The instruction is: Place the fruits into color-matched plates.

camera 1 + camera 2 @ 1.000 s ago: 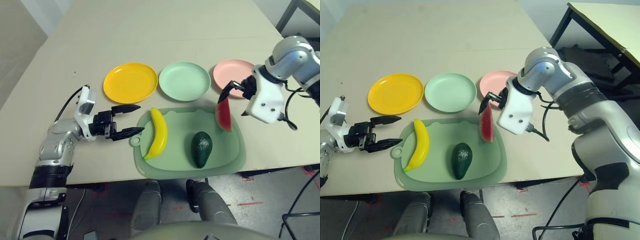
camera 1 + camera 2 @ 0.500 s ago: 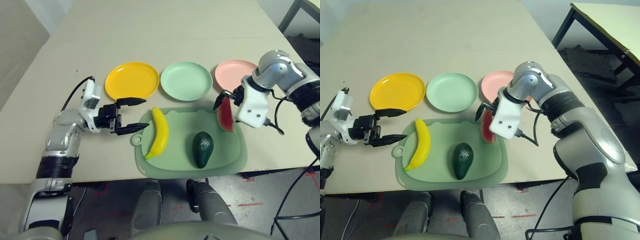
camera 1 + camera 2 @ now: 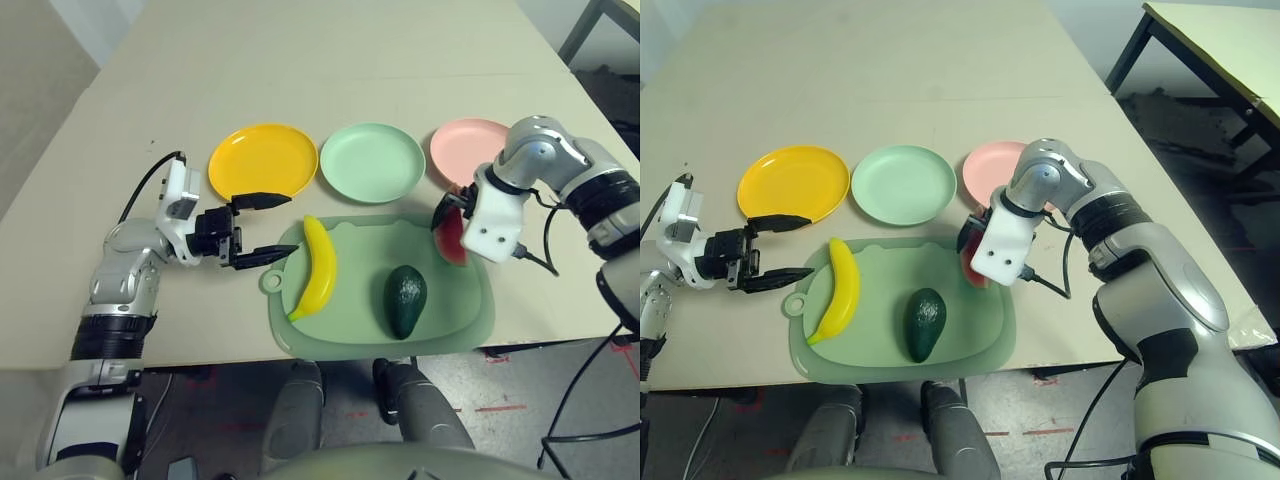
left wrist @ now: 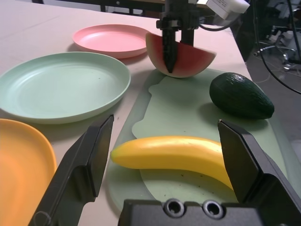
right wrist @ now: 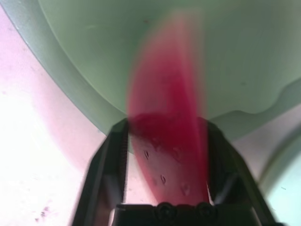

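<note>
1. Watermelon wedge [image 3: 451, 240]: far right corner of the mat [image 3: 482, 305], long axis running near-to-far.
2. My right gripper [image 5: 167, 125] is part-closed, pressing both wedge flanks (nearer arm, obviously).
3. Pink plate [image 3: 464, 148] lies just beyond that corner; likely lift, then carry away from me.
4. My left gripper [image 3: 294, 224]: wide open, empty.

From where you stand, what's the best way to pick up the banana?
Probably pinch the banana around its middle from above, one finger on each long side: it lies flat on the green mat, slim, gently curved, both long sides free, avocado well apart.
</note>
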`<action>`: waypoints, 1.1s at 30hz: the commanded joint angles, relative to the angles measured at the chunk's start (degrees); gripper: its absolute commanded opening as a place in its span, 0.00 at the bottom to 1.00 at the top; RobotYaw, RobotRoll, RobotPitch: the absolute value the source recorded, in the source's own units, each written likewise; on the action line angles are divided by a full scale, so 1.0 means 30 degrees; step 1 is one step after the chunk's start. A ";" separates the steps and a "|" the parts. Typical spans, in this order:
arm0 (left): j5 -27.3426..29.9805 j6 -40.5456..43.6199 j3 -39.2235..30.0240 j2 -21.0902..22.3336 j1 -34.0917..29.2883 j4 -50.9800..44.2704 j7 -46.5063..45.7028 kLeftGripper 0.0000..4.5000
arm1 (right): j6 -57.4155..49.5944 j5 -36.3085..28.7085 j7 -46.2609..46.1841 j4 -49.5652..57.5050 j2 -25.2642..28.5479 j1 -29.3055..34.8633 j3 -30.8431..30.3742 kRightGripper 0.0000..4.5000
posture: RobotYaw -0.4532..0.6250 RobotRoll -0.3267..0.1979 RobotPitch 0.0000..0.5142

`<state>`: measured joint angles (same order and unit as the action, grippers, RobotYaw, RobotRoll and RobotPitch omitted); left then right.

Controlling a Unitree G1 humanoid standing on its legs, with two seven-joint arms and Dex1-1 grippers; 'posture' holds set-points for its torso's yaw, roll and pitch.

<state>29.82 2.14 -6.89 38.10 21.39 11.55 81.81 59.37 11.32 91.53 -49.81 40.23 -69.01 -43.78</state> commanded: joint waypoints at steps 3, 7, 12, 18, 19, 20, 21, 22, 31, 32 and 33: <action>0.0011 -0.0232 -0.0187 0.0088 0.0054 0.0017 -0.0045 1.00 | -0.0643 0.0160 0.0316 0.0182 0.0106 0.0486 0.0302 0.46 | 0.50 0.62 0.38; -0.0116 -0.0400 -0.0074 0.0028 0.0324 0.0371 0.0029 1.00 | -0.1669 -0.0779 0.0324 0.1012 0.0787 0.0428 -0.0203 0.46 | 0.49 0.62 0.36; 0.0070 -0.0379 -0.0190 -0.0153 0.0743 0.0989 -0.0069 1.00 | -0.4816 -0.3128 0.0324 0.2709 0.1967 -0.0476 -0.0954 0.46 | 0.48 0.62 0.35; 0.0436 0.0091 -0.0362 -0.0474 0.1114 0.1171 -0.0555 1.00 | -0.6334 -0.2906 0.0324 0.1160 0.1770 -0.1964 -0.0120 0.46 | 0.47 0.62 0.34; 0.0355 0.0150 -0.0342 -0.0507 0.1174 0.1205 -0.0758 1.00 | -0.6344 -0.2178 -0.0117 -0.0003 0.1319 -0.2424 0.0253 0.46 | 0.47 0.62 0.34; 0.0205 0.0137 -0.0313 -0.0529 0.1240 0.1263 -0.0984 1.00 | -0.6403 -0.1466 -0.0766 -0.1099 0.0921 -0.2837 0.0487 0.46 | 0.47 0.62 0.34; -0.0075 0.0118 -0.0222 -0.0529 0.1339 0.1355 -0.1319 1.00 | -0.6369 -0.0498 -0.1971 -0.2331 0.0533 -0.3289 0.0545 0.46 | 0.47 0.62 0.34; -0.0451 0.0280 -0.0057 -0.0555 0.1519 0.1345 -0.1920 1.00 | -0.6401 0.1120 -0.3939 -0.3714 0.0235 -0.3826 0.0179 0.46 | 0.48 0.62 0.34; -0.1791 0.1995 0.0495 -0.0644 0.1836 -0.0654 -0.5648 1.00 | -0.8843 0.7043 -1.1624 -0.8360 -0.1509 -0.4989 -0.0040 0.46 | 0.50 0.62 0.34; -0.1864 0.2102 0.0505 -0.0617 0.1753 -0.0870 -0.5901 1.00 | -0.9115 0.7450 -1.2073 -0.8499 -0.1606 -0.5024 -0.0054 0.46 | 0.51 0.62 0.34; -0.1963 0.2154 0.0542 -0.0568 0.1641 -0.1069 -0.6081 1.00 | -0.9397 0.7785 -1.2414 -0.8617 -0.1694 -0.5029 -0.0065 0.46 | 0.51 0.62 0.34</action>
<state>24.89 7.69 -5.86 36.23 27.10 9.73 64.52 32.47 32.72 56.15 -74.94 35.39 -83.07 -44.17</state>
